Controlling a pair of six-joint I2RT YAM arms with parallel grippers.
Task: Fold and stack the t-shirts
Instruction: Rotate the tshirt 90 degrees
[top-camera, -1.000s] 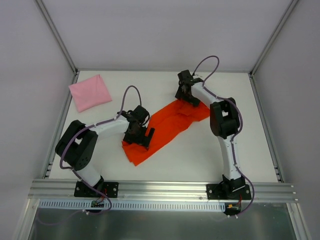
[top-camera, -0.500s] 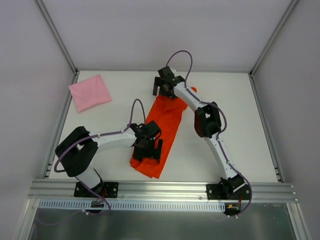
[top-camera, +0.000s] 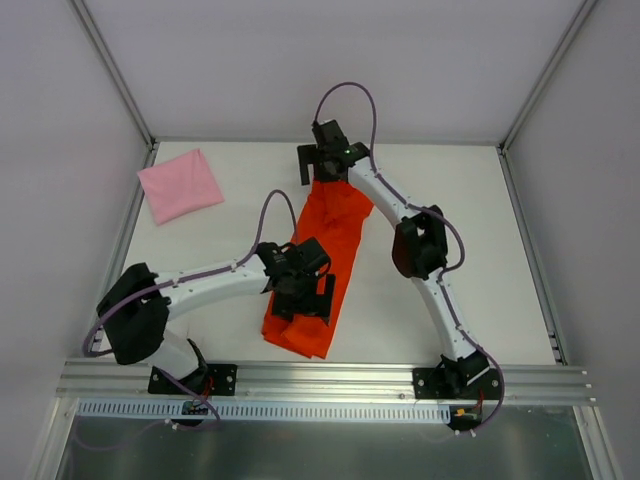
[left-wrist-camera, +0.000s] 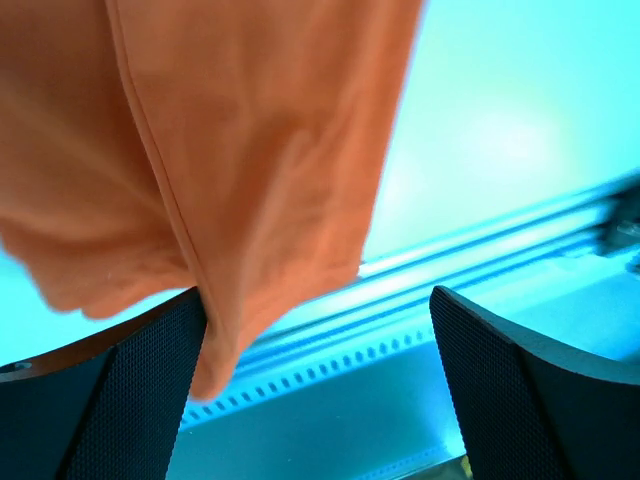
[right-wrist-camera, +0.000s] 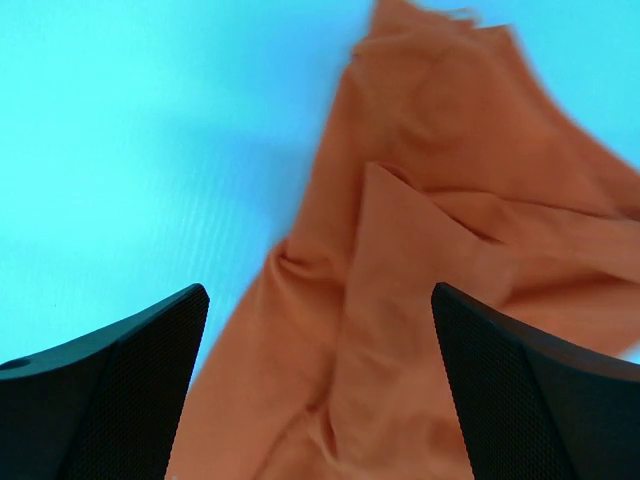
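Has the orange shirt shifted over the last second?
Yes. The orange shirt swung from a diagonal to a near-to-far strip; its near end now lies closer to the front rail, while the pink shirt stayed put.

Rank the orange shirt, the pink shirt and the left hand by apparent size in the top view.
1. orange shirt, clearly largest
2. pink shirt
3. left hand, smallest, though raised nearer the camera, so this is less certain

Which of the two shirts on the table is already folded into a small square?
The light pink cloth shirt at the far left corner; the bright orange-red cloth shirt lies as a long rumpled strip in the middle.
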